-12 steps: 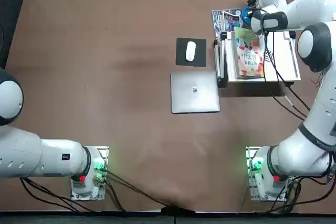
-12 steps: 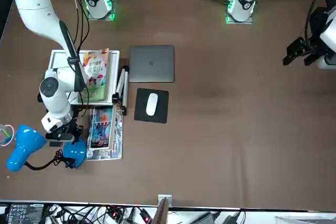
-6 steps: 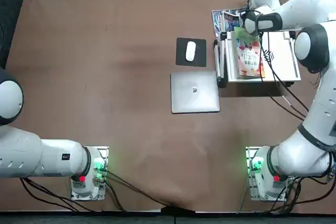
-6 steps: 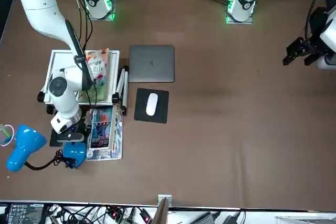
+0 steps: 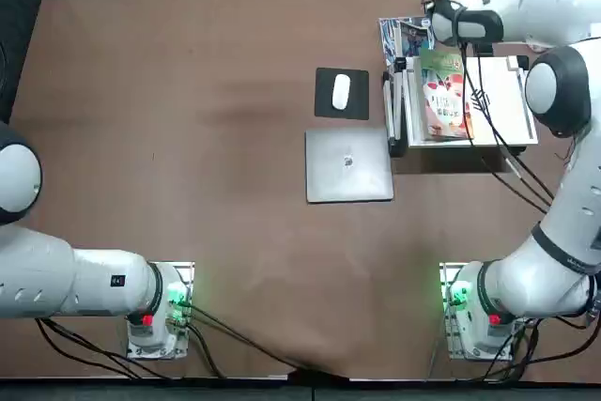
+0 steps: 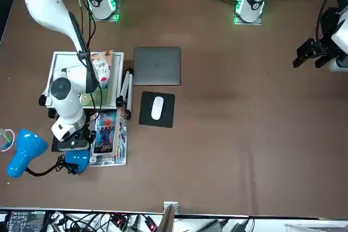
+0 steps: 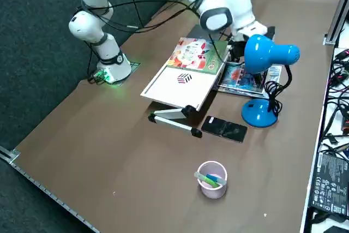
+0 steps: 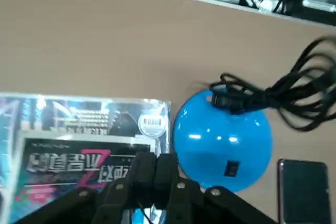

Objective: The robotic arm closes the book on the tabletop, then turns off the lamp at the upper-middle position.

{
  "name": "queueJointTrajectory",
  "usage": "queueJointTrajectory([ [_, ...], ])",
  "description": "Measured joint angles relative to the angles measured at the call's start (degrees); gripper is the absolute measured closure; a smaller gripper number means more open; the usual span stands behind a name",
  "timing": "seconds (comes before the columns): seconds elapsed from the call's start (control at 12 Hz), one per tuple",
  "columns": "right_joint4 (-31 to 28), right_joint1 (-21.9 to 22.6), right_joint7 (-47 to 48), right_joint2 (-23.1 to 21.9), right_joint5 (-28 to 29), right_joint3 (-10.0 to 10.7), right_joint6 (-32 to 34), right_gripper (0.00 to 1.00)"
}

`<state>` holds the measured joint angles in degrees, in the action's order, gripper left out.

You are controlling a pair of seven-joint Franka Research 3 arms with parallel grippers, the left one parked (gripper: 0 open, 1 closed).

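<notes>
The book (image 5: 444, 96) lies closed, green cover up, on a white tilted stand (image 5: 507, 105); the arm crosses it in the front view (image 6: 99, 74). The lamp stands past the stand, near the table's far edge: its round blue base (image 6: 78, 159) (image 7: 260, 114) has a small black switch (image 8: 231, 169), and its blue head (image 7: 270, 53) hangs above. My right gripper (image 8: 155, 160) is shut on nothing. It hovers over the edge of a glossy leaflet (image 8: 79, 145), right beside the blue base (image 8: 223, 135). From overhead the white wrist (image 5: 462, 16) hides both the fingers and the base.
A grey laptop (image 5: 348, 164) and a white mouse (image 5: 341, 91) on a black pad lie left of the stand. A black phone (image 7: 224, 129) lies by the lamp base, and a pink-and-clear cup (image 7: 212, 178) sits further along. Black cables (image 8: 273, 95) trail from the base.
My right wrist has risen a little and shifted slightly sideways, and is still over the leaflet beside the lamp base. The book stays closed.
</notes>
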<state>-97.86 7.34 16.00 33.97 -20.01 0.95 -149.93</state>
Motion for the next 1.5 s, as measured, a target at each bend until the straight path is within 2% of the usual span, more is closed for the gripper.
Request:
queueJointTrajectory([
  [0.17,2.45,0.25,0.11,-2.13,2.77,-0.94,5.82,0.99],
  [0.42,6.23,0.34,0.10,-5.87,10.30,-2.08,15.60,0.99],
  [0.67,9.45,0.34,0.10,-10.24,16.18,-2.41,25.84,0.99],
  [0.83,10.88,0.34,0.10,-13.69,18.34,-2.41,32.92,0.98],
  [1.17,13.04,0.25,-2.11,-19.84,19.21,-2.36,46.21,0.95],
  [1.25,13.19,0.08,-3.57,-21.13,19.67,-2.18,48.62,0.90],
  [1.33,13.25,-0.99,-6.96,-23.41,20.61,-1.92,52.18,0.70],
  [1.5,13.27,-2.41,-9.60,-25.30,21.00,-1.84,54.31,0.48],
])
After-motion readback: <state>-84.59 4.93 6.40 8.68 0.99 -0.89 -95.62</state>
